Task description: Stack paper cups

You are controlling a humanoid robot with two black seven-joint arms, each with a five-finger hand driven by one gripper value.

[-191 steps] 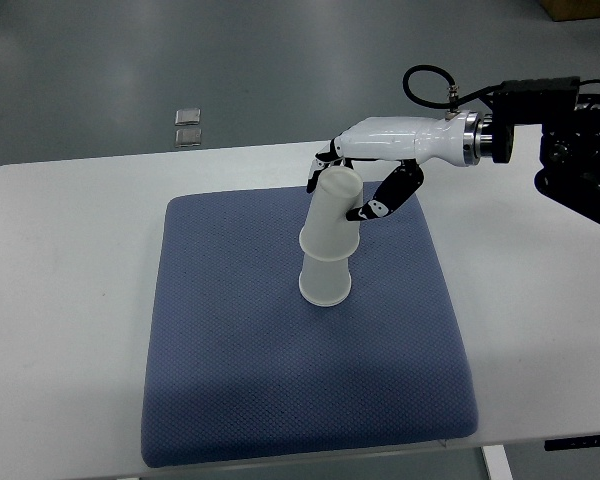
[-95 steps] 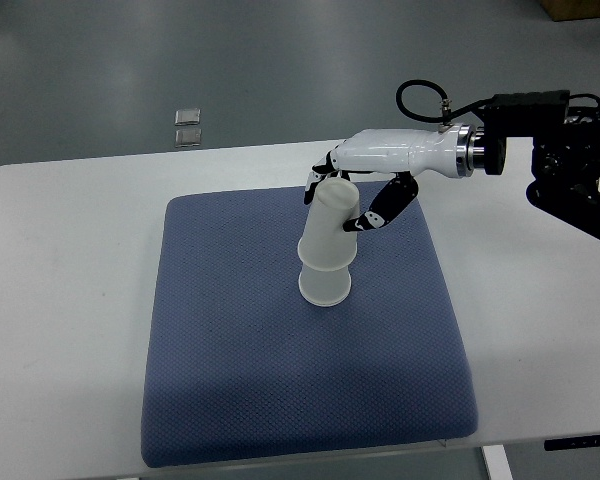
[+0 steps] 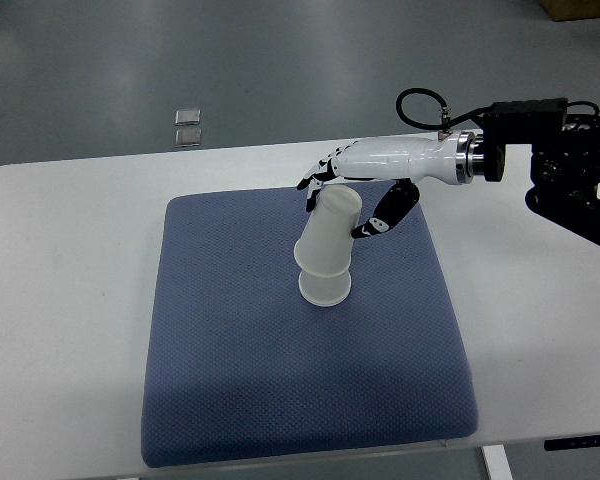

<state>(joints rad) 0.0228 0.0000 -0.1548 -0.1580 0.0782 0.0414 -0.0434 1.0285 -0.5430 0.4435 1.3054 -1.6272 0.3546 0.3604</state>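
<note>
We have two paper cups [image 3: 326,250] nested upside down near the middle of the blue pad [image 3: 230,380], the upper one sitting crooked, its closed end tipped toward the right hand [image 3: 358,195]. They look thin, light and easily dented, so we'd expect them to crush under a firm squeeze and to slide or tip with a small push; the soft pad probably gives little footing. We'd take the upper cup around its side wall near the closed end, light pinch, or press straight down on the flat end to seat it. The right hand's fingers [image 3: 318,176] are spread over the top of the upper cup and the thumb hangs loose beside its wall, so we read the hand as released, not gripping; whether anything touches the cup we can't tell. Left hand is not in view. Around: white worktop [image 3: 70,250] under the pad, two small grey squares [image 3: 188,127] on the floor beyond it, close together. Nothing stands in the way of the stack.
</note>
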